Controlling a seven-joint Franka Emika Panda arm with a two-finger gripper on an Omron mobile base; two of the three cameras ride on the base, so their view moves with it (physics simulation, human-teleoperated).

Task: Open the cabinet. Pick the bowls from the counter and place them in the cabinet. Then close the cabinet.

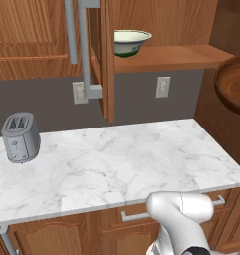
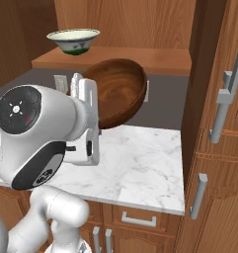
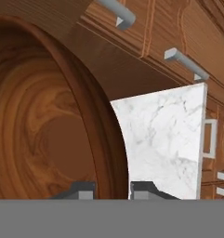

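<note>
Gripper (image 3: 112, 189) is closed down onto the rim of the brown bowl (image 2: 115, 91), one finger inside the wall and one outside. The bowl is carried in the air, tipped on edge with its hollow facing the right base camera, above the right part of the counter (image 1: 116, 164).

Key relation: the cabinet (image 1: 104, 60) shelf (image 2: 140, 59) lies above and beyond the bowl, so the bowl must go up and forward, and probably be levelled, to land on the board. In the right base view the bowl's upper rim overlaps the shelf's front edge; whether it is truly below or merely in front of it, I cannot tell from this angle.

The cream bowl (image 1: 131, 42) already stands on the left part of the shelf; free board lies to its right. Doors are open; the left door edge and its grey handle (image 1: 84, 45) hang left of the opening. The open right door (image 2: 219, 99) stands close on the right and seems the likelier thing to clip.

Toaster (image 1: 21, 137) sits far left on the counter, well apart.
</note>
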